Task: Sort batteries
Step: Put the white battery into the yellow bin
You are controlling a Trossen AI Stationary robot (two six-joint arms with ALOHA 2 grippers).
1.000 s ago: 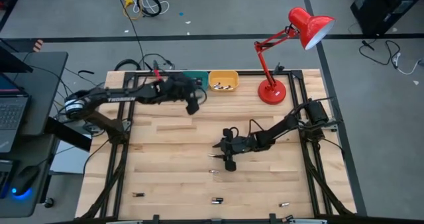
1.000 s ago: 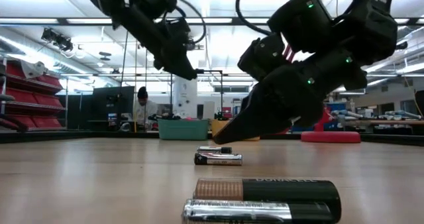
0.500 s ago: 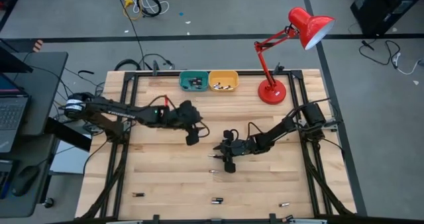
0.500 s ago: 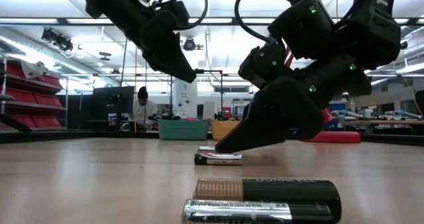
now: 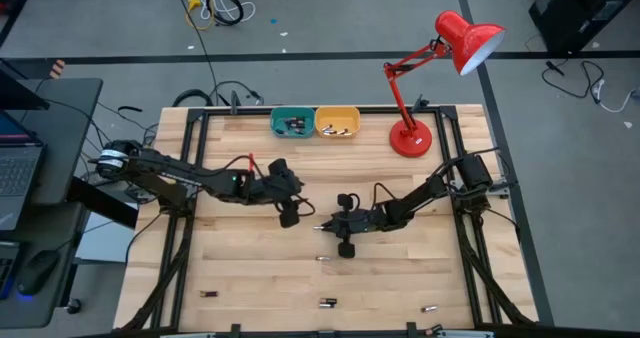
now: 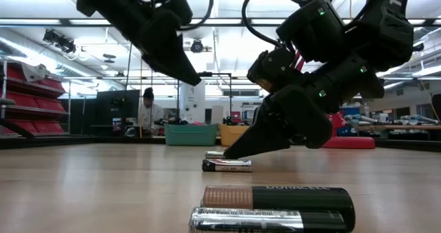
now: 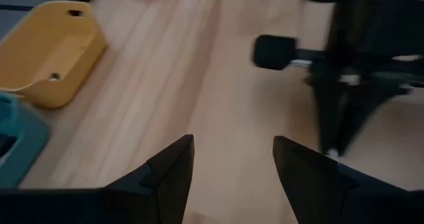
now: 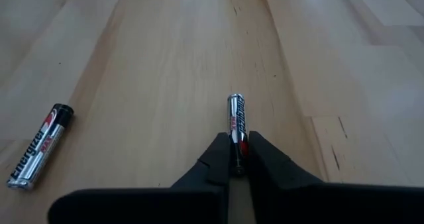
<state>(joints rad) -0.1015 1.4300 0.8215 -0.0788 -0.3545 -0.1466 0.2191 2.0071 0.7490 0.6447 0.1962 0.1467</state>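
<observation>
a: nearest to the low camera two batteries (image 6: 275, 207) lie side by side on the counter (image 6: 83, 191), and a smaller battery (image 6: 227, 165) lies a little behind them. which step is this?

b: i think it is the pick. the right end effector (image 8: 237, 159) has its jaws narrow around one end of a slim battery (image 8: 238, 122) that lies flat on the wood. the next move should be a lift, then a carry to the far bins.

a: and the left end effector (image 7: 232, 159)?

b: it hangs wide and holds nothing, just beside the right one.

a: what does one view give more?

b: the right wrist view shows a loose battery (image 8: 38, 146) near the gripped one. the high view shows the teal bin (image 5: 291, 122) and the yellow bin (image 5: 337, 121) at the far edge, and the red lamp (image 5: 428, 74) beside them.
</observation>
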